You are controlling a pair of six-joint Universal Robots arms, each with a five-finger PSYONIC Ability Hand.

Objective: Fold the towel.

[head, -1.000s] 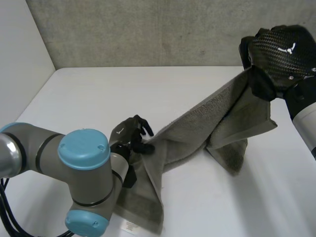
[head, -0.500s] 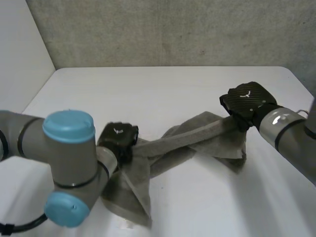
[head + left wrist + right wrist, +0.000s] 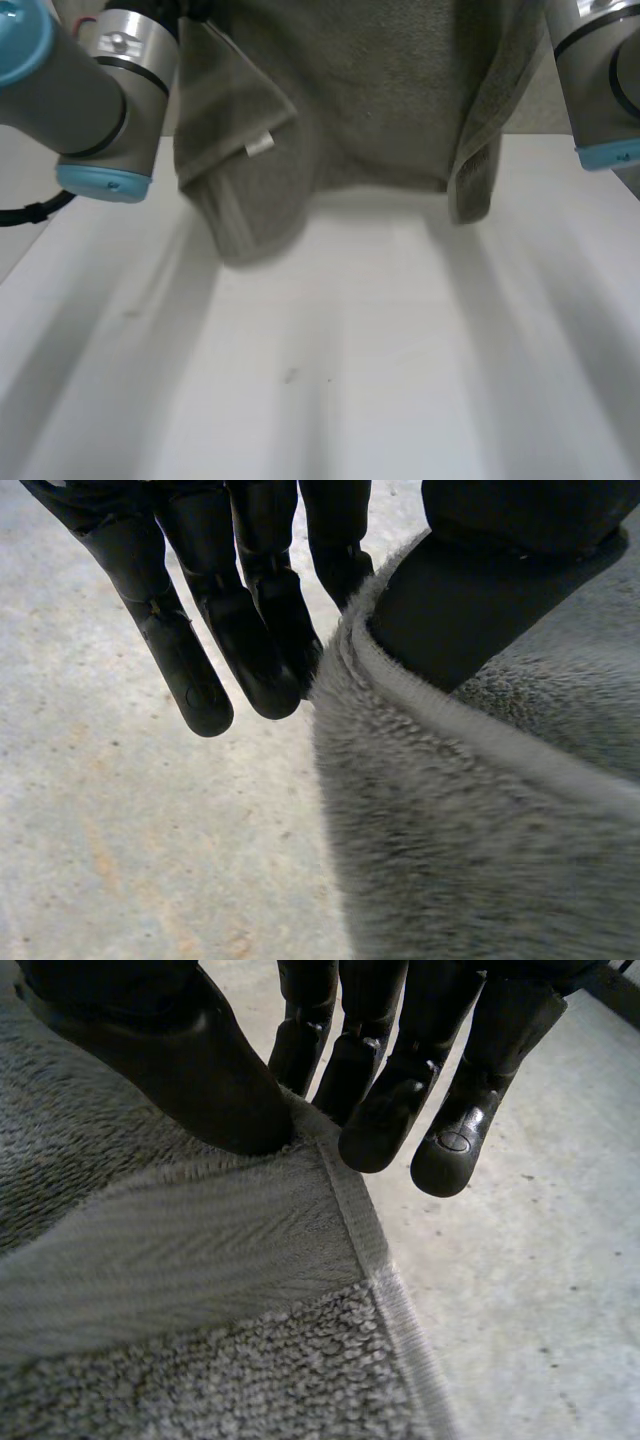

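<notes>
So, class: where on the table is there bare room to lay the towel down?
The white table is bare all across, beneath and in front of the hanging towel. It is crowded up high, where the left hand and right hand pinch the towel's top edge.

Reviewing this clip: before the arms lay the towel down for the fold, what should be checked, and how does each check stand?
1. Left hand grips the towel: ok, thumb and fingers pinch its hemmed edge.
2. Right hand grips the towel: ok, thumb pins a banded corner against the fingers.
3. Towel lifted off the table: ok, it hangs between the arms above it.
4. Towel spread flat: not ok, the side by the left arm is doubled over, label showing.
5. Lower edge level: not ok, the doubled side hangs lowest.
</notes>
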